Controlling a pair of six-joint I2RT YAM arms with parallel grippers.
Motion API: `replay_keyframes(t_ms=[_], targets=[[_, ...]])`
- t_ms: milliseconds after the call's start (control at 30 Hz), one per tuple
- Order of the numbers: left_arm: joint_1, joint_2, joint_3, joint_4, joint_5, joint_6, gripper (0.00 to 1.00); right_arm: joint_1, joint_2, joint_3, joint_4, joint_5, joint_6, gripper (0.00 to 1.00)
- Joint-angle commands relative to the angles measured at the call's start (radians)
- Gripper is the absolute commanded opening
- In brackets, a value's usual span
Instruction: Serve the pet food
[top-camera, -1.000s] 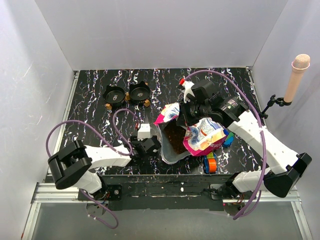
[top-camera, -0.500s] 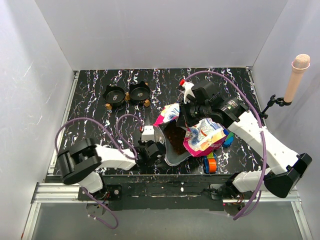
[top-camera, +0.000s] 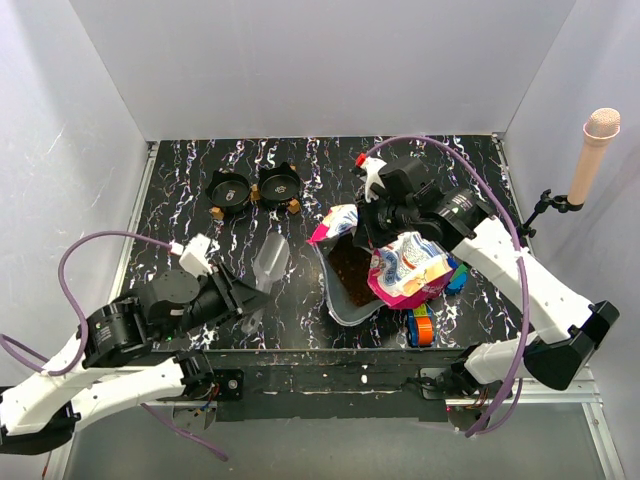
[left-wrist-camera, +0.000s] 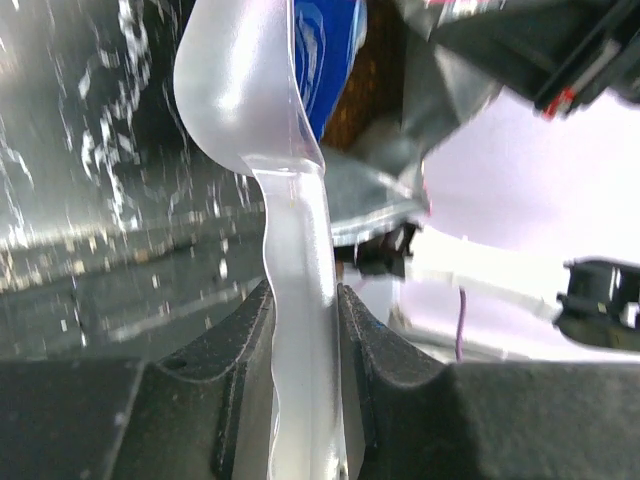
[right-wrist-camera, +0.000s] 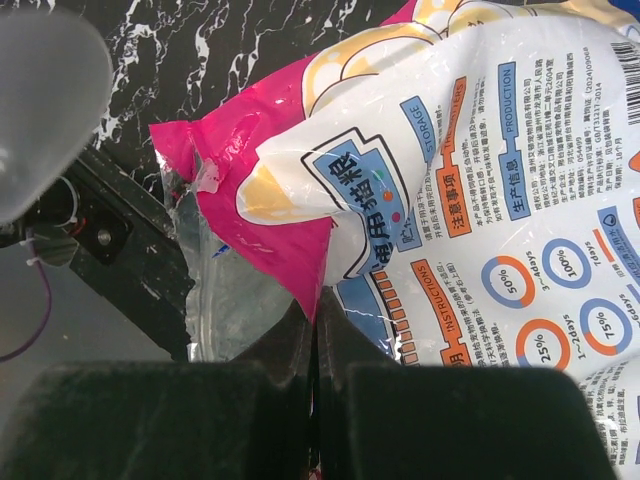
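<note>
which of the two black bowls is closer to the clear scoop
The right bowl of the pair. It sits almost straight beyond the clear scoop, while the left bowl is further off to the side.

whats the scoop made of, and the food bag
The scoop looks like frosted clear plastic: see-through, smooth, with soft highlights. The bag looks like thin glossy printed plastic film, possibly foil-lined: it creases and glints, and its inside seems silvery.
</note>
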Motion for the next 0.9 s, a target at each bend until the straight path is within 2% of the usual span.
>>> replay_keyframes(t_ms=[0,133,200,267,467,500,633,700,767,867], targets=[[0.004,0.049,0.067,-0.183,0.273,-0.131,0.00,-0.002,0.019,0.076,0.084,0.060,-0.022,0.01],[0.004,0.170,0.127,-0.120,0.454,-0.109,0.00,0.000,0.039,0.099,0.073,0.068,-0.057,0.01],[0.004,0.226,0.135,-0.016,0.508,-0.097,0.00,0.000,0.033,0.096,0.076,0.069,-0.072,0.01],[0.004,0.252,0.133,0.066,0.532,-0.117,0.00,0.000,0.025,0.090,0.076,0.072,-0.083,0.01],[0.005,0.367,0.148,0.167,0.620,-0.134,0.00,0.015,0.001,0.073,0.093,0.056,-0.108,0.01],[0.005,0.379,0.168,0.149,0.625,-0.129,0.00,0.017,-0.002,0.064,0.100,0.062,-0.109,0.01],[0.007,0.386,0.364,-0.114,0.527,-0.112,0.00,0.018,0.002,0.067,0.085,0.102,-0.108,0.01],[0.007,0.358,0.394,-0.185,0.493,-0.117,0.00,0.018,-0.002,0.066,0.087,0.103,-0.108,0.01],[0.007,0.318,0.366,-0.171,0.503,-0.138,0.00,0.018,-0.004,0.066,0.087,0.102,-0.108,0.01],[0.007,0.298,0.314,-0.065,0.543,-0.179,0.00,0.023,-0.005,0.075,0.079,0.103,-0.108,0.01]])
